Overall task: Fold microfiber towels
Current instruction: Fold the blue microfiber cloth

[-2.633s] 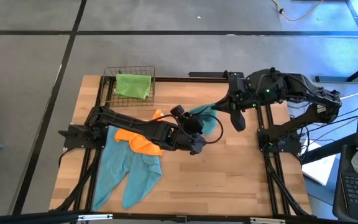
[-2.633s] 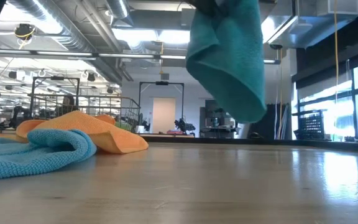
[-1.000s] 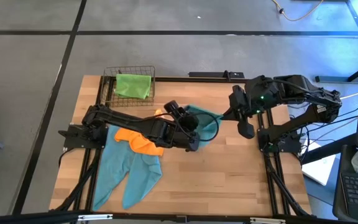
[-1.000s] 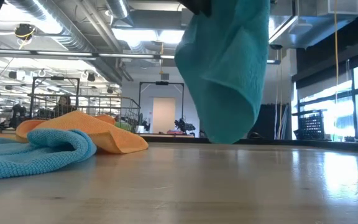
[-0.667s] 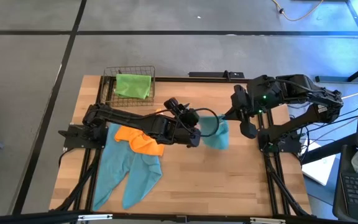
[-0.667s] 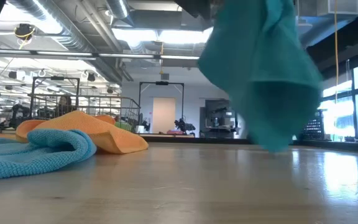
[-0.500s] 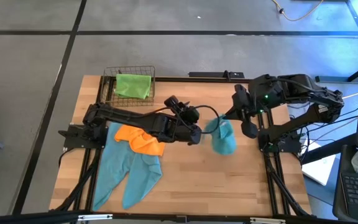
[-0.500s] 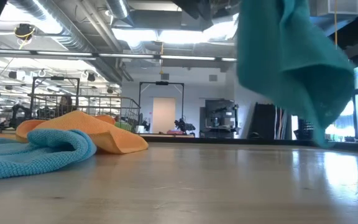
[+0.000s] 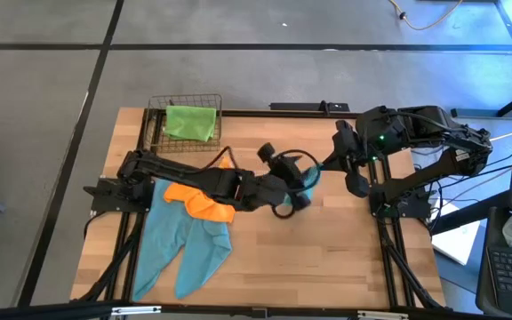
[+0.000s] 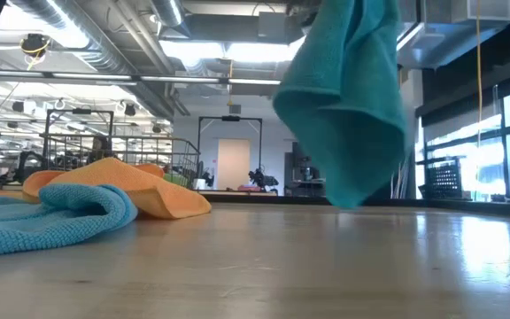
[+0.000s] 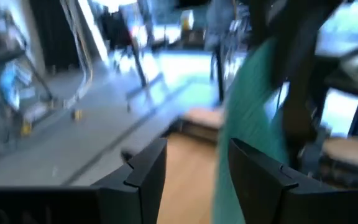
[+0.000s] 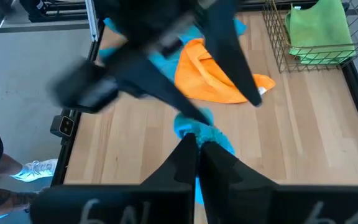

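Held teal towel (image 10: 348, 97): I hold it by its top edge above the middle-right of the table (image 9: 345, 258). Its long axis runs vertical, and the loose end points straight down. In the low view, the tip hangs close to the wood; I cannot tell if it touches.

My right gripper (image 12: 196, 144): fingers pinched together on the top of the teal towel, at the table's right side, raised off the wood.

My left gripper (image 11: 194, 165): fingers spread apart with nothing between them. It reaches across the table's middle, just beside the hanging teal towel, which shows past my fingers in the left wrist view. I cannot tell whether the fingers touch the cloth.

Orange towel (image 9: 198, 199): lies crumpled flat on the left half of the table, partly under my left arm.

Light blue towels (image 9: 178, 249): spread flat at the front-left of the table, long axis running from the orange towel toward the front edge. The orange towel overlaps their far end.

Lime green towel (image 9: 190, 122): folded, lying inside the wire basket (image 9: 157, 105) at the back-left corner of the table.

Beyond the table: a person's shoe and leg (image 12: 17, 171) on the floor, seen in the right wrist view.
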Controlling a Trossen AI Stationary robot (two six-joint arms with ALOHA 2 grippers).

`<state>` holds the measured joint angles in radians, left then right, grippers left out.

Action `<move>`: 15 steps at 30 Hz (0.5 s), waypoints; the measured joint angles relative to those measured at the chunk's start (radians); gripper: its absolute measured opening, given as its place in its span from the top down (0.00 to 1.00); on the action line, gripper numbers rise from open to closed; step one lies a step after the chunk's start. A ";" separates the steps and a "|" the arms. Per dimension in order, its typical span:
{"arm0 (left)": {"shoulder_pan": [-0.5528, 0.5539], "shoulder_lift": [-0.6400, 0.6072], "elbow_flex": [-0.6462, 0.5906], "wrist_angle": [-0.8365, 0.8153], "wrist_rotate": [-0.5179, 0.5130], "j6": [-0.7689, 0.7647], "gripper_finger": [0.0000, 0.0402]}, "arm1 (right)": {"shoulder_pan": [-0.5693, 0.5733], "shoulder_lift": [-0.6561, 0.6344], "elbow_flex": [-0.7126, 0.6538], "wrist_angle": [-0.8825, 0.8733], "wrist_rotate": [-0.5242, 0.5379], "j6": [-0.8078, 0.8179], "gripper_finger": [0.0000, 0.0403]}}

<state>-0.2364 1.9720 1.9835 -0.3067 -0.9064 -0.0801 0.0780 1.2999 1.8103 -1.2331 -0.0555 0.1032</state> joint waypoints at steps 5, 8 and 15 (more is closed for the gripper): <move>-0.033 0.000 0.000 0.169 -0.115 0.206 0.59 | -0.003 0.000 0.000 -0.009 0.001 -0.002 0.97; -0.049 0.000 0.000 0.214 -0.146 0.277 0.59 | -0.010 0.000 0.000 -0.019 0.012 0.001 0.97; -0.057 0.000 0.000 0.217 -0.067 0.275 0.59 | -0.029 0.000 0.000 -0.020 0.036 0.026 0.97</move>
<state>-0.2938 1.9720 1.9835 -0.0902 -0.9729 0.1952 0.0490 1.3000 1.8103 -1.2526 -0.0193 0.1291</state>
